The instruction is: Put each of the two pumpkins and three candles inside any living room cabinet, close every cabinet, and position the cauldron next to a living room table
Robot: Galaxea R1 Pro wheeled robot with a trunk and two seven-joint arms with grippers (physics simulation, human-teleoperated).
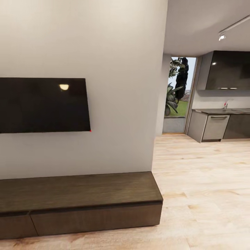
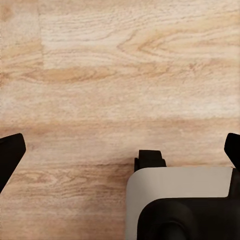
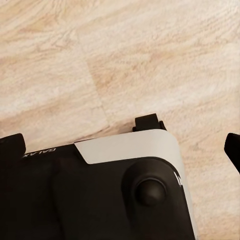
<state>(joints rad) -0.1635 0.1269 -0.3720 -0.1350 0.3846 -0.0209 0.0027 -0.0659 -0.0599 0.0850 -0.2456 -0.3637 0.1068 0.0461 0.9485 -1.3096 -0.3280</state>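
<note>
Cabinet (image 1: 80, 205) low under TV (image 1: 43, 104), drawers shut; pumpkins, candles, cauldron unseen; robot in transit, next find them; left gripper (image 2: 120, 150) and right gripper (image 3: 125, 145) spread, empty over floor (image 1: 201, 180)

A television (image 1: 43, 105) hangs above a low cabinet (image 1: 80, 205), kitchen (image 1: 222, 118) behind right.

A low, long cabinet (image 1: 80, 205) of dark brown wood is seen set against the light wall, resting on the pale wooden floor. Its drawer fronts are shut, flush with one another, and its flat top is level.
</note>
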